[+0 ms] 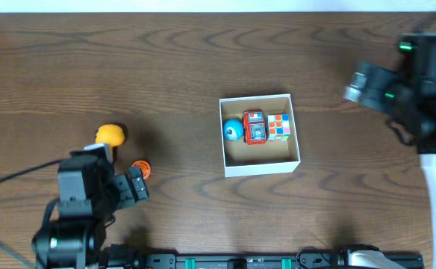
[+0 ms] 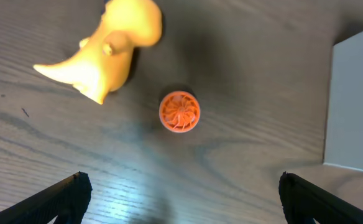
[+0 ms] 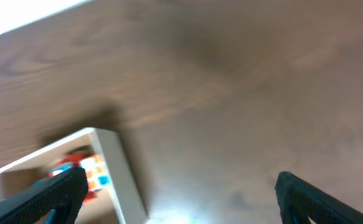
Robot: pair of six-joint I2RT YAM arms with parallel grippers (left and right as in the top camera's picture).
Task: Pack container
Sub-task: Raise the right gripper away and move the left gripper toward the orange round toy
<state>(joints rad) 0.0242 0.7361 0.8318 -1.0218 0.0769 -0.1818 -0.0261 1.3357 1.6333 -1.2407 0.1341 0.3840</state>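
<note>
The container [image 1: 260, 165] is a square white box with a brown inside, at the table's middle. It holds a blue ball [image 1: 233, 130], a red toy car [image 1: 254, 126] and a colour cube [image 1: 279, 126] along its far wall. A yellow dinosaur toy [image 1: 110, 134] and a small orange round toy [image 1: 141, 169] lie on the table at the left. My left gripper [image 2: 180, 199] is open and empty, just short of the orange toy [image 2: 179, 112], with the dinosaur [image 2: 104, 52] beyond. My right gripper [image 3: 180, 196] is open and empty, right of the container [image 3: 114, 168].
The container's white wall [image 2: 355, 106] shows at the right edge of the left wrist view. The table's far edge [image 1: 203, 6] runs along the top. A black rail [image 1: 278, 261] lies along the front edge.
</note>
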